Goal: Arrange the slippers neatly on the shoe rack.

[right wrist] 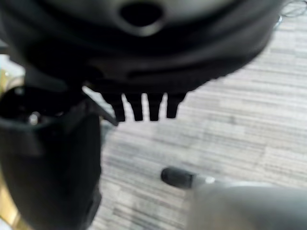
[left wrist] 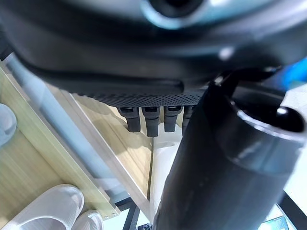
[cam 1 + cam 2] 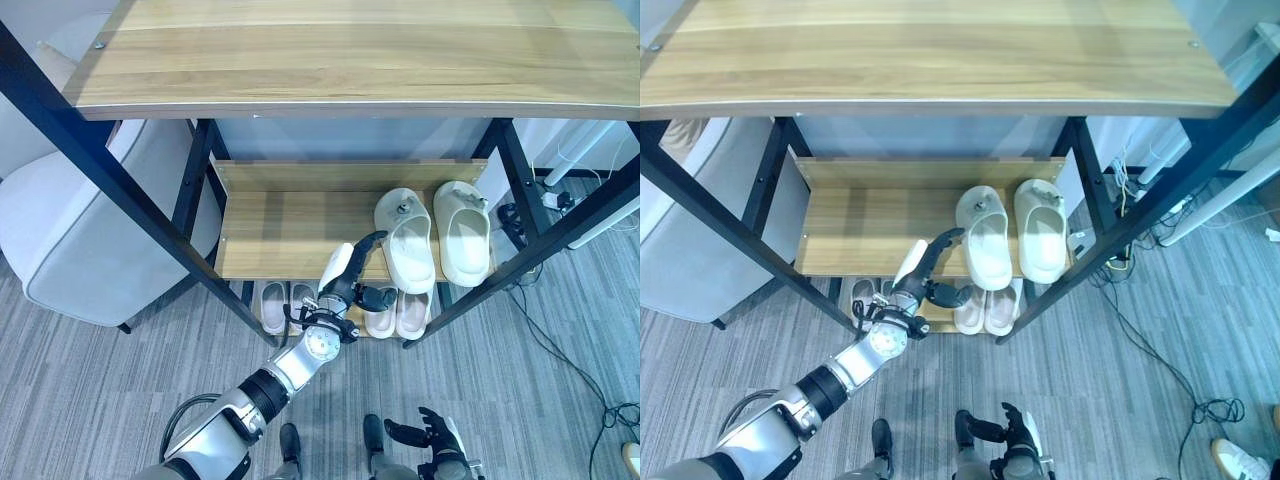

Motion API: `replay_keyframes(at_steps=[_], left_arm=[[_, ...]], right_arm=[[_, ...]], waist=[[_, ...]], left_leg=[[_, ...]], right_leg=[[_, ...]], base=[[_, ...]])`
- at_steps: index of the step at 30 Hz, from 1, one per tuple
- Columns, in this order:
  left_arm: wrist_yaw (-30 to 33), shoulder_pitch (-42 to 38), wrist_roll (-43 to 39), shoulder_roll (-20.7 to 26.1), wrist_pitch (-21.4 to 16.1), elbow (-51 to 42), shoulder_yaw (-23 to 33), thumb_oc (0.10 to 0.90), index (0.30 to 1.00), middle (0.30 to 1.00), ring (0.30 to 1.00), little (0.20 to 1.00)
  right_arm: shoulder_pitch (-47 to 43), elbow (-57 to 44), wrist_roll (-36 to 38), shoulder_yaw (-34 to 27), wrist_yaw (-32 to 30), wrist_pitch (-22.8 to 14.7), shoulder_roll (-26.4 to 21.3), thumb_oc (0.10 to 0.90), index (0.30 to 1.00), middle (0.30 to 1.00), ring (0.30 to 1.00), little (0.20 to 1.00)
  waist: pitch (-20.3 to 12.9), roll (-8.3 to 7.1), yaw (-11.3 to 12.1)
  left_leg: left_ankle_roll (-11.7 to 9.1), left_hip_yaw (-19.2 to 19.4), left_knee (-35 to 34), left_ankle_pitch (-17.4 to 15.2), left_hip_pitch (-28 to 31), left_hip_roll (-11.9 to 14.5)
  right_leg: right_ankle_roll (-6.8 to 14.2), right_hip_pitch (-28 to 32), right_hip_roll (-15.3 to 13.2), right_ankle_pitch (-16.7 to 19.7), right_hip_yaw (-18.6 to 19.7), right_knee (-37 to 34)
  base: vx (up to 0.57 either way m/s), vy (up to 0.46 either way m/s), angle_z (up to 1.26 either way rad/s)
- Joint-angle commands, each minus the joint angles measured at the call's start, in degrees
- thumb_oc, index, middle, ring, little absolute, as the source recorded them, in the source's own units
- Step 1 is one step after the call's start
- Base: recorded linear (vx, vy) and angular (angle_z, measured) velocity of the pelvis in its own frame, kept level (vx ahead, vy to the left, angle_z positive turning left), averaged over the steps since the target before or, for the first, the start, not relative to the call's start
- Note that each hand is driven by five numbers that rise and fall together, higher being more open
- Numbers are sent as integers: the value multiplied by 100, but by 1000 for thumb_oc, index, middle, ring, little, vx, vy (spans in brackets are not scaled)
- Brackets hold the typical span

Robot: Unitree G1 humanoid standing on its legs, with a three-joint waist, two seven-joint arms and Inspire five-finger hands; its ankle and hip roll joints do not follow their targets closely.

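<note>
Cream slippers (image 3: pixel 438 236) lying side by side, soles down, at right of centre on the middle shelf (image 3: pixel 290 235) of the shoe rack (image 3: pixel 300 60), toes pointing toward the back; left one's heel overhanging the shelf's front edge slightly. Two paler pairs sitting on the bottom shelf below: one pair (image 3: pixel 398 312) under the cream slippers, another pair (image 3: pixel 275 305) further left.

Left hand (image 3: pixel 350 280) hovering at frame centre just left of the cream pair, at the shelf's front edge, fingers extended and relaxed, holding nothing. Right hand (image 3: pixel 435 437) hanging at bottom edge over grey striped carpet (image 3: pixel 560 400), fingers straight, gripping nothing.

Grey upholstered seat (image 3: pixel 80 240) standing at left.
</note>
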Motion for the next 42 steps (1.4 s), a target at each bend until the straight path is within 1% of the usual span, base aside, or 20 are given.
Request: replay_keyframes(at_steps=[1,10,17,22,27,34,42], left_arm=[[-10,-825,-77,-821,-538,314,2,800,900,900,900,900],[38,-955,-195,-1066,-553,421,-83,800,900,900,900,900],[63,-1098,-194,-1276,-553,531,-187,800,900,900,900,900],[113,-1297,4,-1425,-521,776,-246,800,900,900,900,900],[173,-1499,33,-1554,-516,958,-248,800,900,900,900,900],[276,-1783,101,-1703,-484,1241,-222,800,900,900,900,900],[332,-1953,188,-1772,-460,1437,-165,800,900,900,900,900]], right_arm=[[77,-1,93,31,-142,-79,-36,800,900,900,900,900],[39,-2,128,83,-149,-83,-48,800,900,900,900,900],[-8,-31,175,129,-148,-100,-83,800,900,900,900,900],[-63,-47,208,161,-128,-130,-155,800,900,900,900,900],[-95,-33,218,170,-128,-150,-219,800,900,900,900,900],[-102,-23,220,202,-125,-169,-265,800,900,900,900,900],[-69,4,208,208,-110,-218,-264,800,900,900,900,900]], waist=[[-111,-19,74],[-98,-27,26],[-17,-14,-22],[38,-4,-78],[73,2,-123],[49,-2,-182],[-12,0,-213]], left_leg=[[-25,-158,12,-215,-146,-184],[-25,-137,12,-228,-133,-194],[-22,-124,12,-221,-192,-178],[-25,-84,12,-212,-278,-151],[-28,-51,12,-201,-359,-139],[-39,-37,12,-189,-436,-130],[-40,-26,12,-201,-468,-123]], right_leg=[[230,-308,134,-225,-219,226],[226,-331,137,-230,-196,247],[224,-427,133,-215,-156,268],[222,-554,136,-198,-109,292],[224,-668,142,-173,-70,303],[223,-754,154,-140,-48,279],[221,-780,166,-130,-46,256]], base=[[0,0,0],[0,0,0],[0,0,0],[-2,-3,-1],[1,-13,-8],[4,-5,-2],[0,0,0]])
